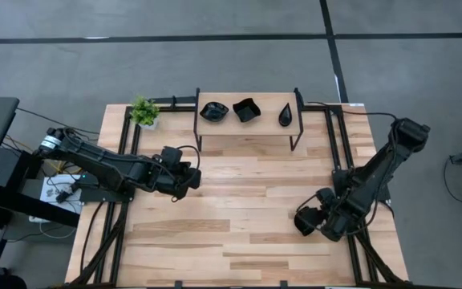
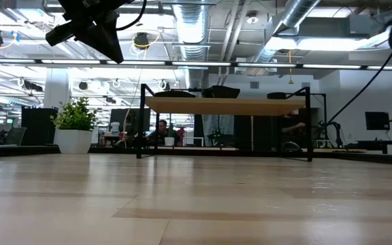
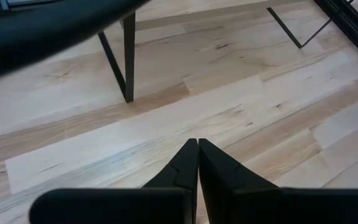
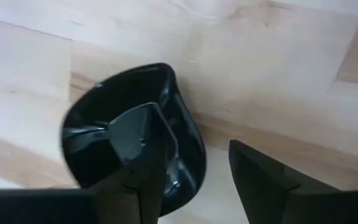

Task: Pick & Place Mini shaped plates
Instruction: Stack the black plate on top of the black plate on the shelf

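Observation:
Three glossy black mini plates sit on a small raised wooden shelf (image 1: pixel 247 128) at the table's far side: a leaf-like one (image 1: pixel 213 111), a wavy-edged square (image 1: pixel 246 110) and a teardrop (image 1: pixel 285 115). A fourth black plate (image 4: pixel 104 134) lies on the table near the right edge, under my right gripper (image 4: pixel 191 127). That gripper is open, with one finger over the plate's hollow and the other outside its rim. My left gripper (image 3: pixel 197 143) is shut and empty, raised over the table's left-middle (image 1: pixel 187 178). My right gripper straddles the plate's rim (image 4: pixel 191 155) from above, with one finger (image 4: pixel 143 149) in the hollow and the other finger (image 4: pixel 260 180) outside, and bare table shows between that finger and the rim. Whether the inner finger touches the plate, I cannot tell.
A small green potted plant (image 1: pixel 143 112) stands left of the shelf. The shelf rests on thin black legs (image 3: pixel 128 62). Black rails (image 1: pixel 337 144) run along both sides of the table. Open wood lies in the middle and near part of the table (image 1: pixel 239 217).

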### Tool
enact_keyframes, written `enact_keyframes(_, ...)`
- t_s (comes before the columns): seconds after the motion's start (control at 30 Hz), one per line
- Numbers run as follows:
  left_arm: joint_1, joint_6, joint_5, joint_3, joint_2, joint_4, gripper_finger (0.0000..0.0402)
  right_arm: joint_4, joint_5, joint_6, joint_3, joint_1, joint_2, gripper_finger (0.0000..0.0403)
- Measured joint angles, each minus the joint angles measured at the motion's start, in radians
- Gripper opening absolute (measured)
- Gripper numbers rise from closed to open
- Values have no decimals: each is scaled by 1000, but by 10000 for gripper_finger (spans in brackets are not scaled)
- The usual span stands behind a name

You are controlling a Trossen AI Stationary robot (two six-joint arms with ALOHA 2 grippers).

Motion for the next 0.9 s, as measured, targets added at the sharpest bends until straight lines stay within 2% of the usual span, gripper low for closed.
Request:
enact_keyframes(0.43,0,0,0,0,0,0,13,30,11,-9,-4,5,80,162)
enact_keyframes(0.9,0,0,0,0,0,0,13,70,42,-27,-4,5,109,68)
